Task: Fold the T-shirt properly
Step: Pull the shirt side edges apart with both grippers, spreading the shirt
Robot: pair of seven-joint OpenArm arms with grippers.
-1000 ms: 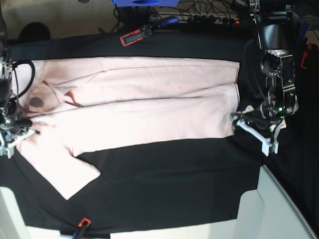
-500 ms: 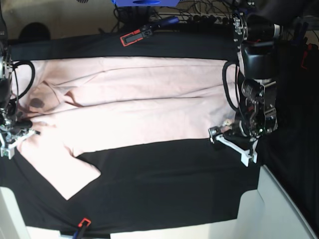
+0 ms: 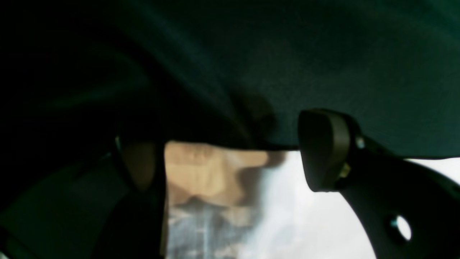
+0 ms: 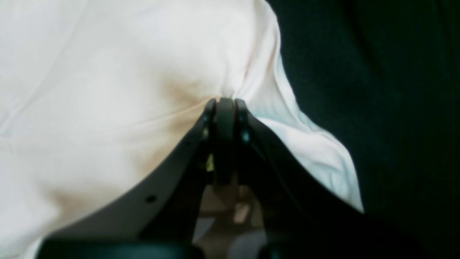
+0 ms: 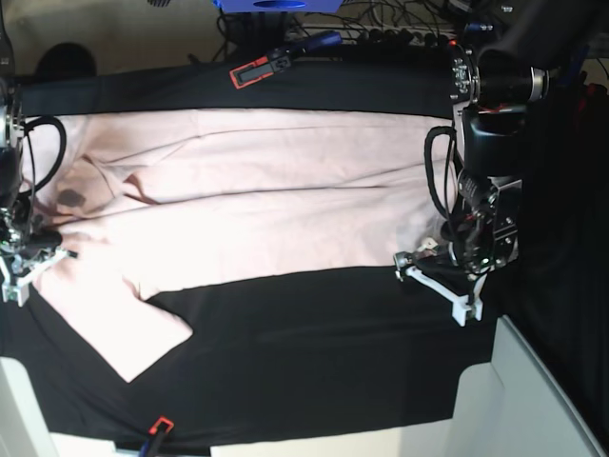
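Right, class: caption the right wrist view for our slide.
Right end effector shut on a pinched fold of the pale pink T-shirt over the black table cloth.

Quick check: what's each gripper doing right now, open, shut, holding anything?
Left gripper: open, holding nothing.
Right gripper: shut on the T-shirt.

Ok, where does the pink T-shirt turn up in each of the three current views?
Base: the T-shirt lies spread across the middle, from the left edge to the right pincer.
Right wrist: it fills the left and centre, bunched in the shut right pincer.
Left wrist: not clearly in it; only blurred pale patches between the open fingers.
Shared landmark: the black table cloth.
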